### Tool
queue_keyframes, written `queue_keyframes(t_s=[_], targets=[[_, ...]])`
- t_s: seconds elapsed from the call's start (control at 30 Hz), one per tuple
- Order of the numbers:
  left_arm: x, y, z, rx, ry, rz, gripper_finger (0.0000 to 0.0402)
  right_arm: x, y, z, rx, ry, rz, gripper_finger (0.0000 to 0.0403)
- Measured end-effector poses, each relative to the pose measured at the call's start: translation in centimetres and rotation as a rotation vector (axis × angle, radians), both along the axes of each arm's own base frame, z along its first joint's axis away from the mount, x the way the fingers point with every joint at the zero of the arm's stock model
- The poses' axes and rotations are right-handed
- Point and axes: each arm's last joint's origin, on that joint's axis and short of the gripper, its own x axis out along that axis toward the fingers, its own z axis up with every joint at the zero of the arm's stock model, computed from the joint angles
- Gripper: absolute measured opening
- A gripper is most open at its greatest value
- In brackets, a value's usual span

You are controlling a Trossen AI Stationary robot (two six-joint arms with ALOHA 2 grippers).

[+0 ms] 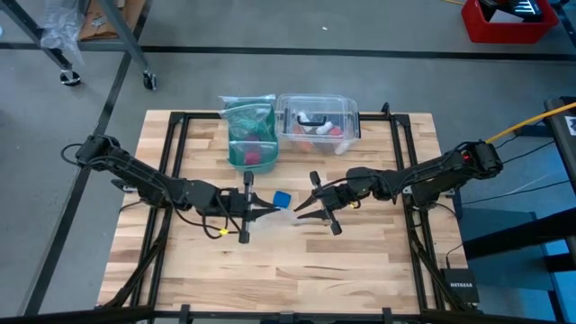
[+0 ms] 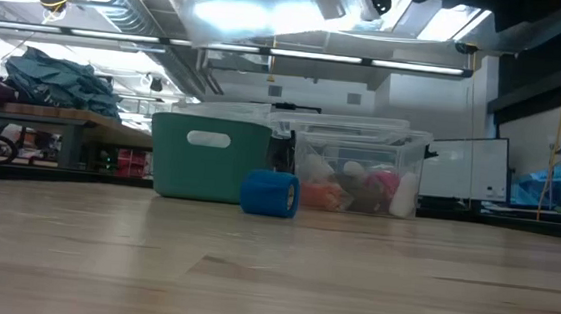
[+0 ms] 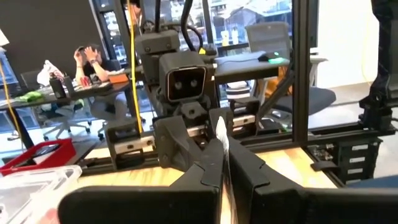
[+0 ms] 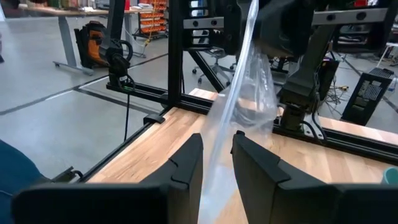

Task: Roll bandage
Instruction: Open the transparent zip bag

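Note:
The bright blue bandage roll (image 1: 282,198) lies on the wooden table between the two grippers, a little to their far side. In the low view it (image 2: 269,192) rests on the table on its side. A clear plastic zip bag (image 1: 286,216) is stretched between my left gripper (image 1: 268,211) and my right gripper (image 1: 302,212), which face each other at mid-table. In the low view the bag (image 2: 272,6) shows high up, clear of the table. Only my left gripper is shut on the bag. My left gripper (image 3: 222,163) pinches a thin edge of the clear bag (image 3: 221,134) between its two fingers. It comes level from the table's left. The bag is lifted clear of the table. My right gripper (image 4: 217,146) is part open, with the clear bag (image 4: 231,121) between its two fingers. It comes level from the table's right. The bag runs from the fingers toward the other gripper and is off the table.
A teal basket (image 1: 250,135) with a plastic bag in its top and a clear plastic box (image 1: 318,121) with small items stand at the table's far edge. Black frame rails (image 1: 171,171) run along the table's sides. Bare wood (image 1: 288,270) lies toward the near edge.

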Motion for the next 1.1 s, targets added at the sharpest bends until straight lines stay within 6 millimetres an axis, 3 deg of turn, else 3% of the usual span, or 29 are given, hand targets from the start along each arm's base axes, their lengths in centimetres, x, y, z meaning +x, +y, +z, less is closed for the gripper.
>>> queue_keyframes(t_s=[1.1], targets=[[0.21,0.95,0.8,-0.009,-0.079,0.048,0.0,0.01,-0.05,-0.15,-0.002,0.016,-0.022,0.009]])
